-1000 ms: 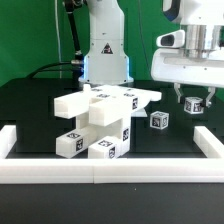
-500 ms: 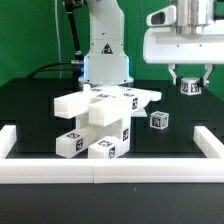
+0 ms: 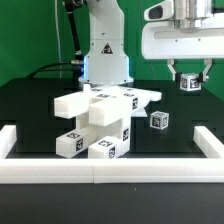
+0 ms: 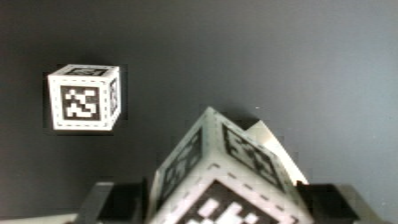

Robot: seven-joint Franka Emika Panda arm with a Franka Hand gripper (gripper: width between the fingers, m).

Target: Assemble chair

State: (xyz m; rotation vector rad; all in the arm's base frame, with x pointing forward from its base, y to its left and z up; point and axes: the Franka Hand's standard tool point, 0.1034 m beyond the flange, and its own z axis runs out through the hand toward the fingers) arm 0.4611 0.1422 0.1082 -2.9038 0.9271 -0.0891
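Note:
My gripper (image 3: 187,76) hangs high at the exterior view's right, shut on a small white tagged block (image 3: 188,84) held well above the table. In the wrist view that block (image 4: 228,170) fills the space between the dark fingers (image 4: 118,203). A second small white tagged block (image 3: 158,119) sits on the black table below and to the exterior view's left of the gripper; it also shows in the wrist view (image 4: 84,98). A pile of larger white chair parts (image 3: 100,118) with tags lies at the middle of the table.
A low white wall (image 3: 110,168) borders the table's front and both sides. The robot's white base (image 3: 104,50) stands behind the pile. A green backdrop lies behind.
The gripper has risen with the small block, from near the table up to well above it, and shifted slightly toward the exterior view's left. The pile and the other block have not moved.

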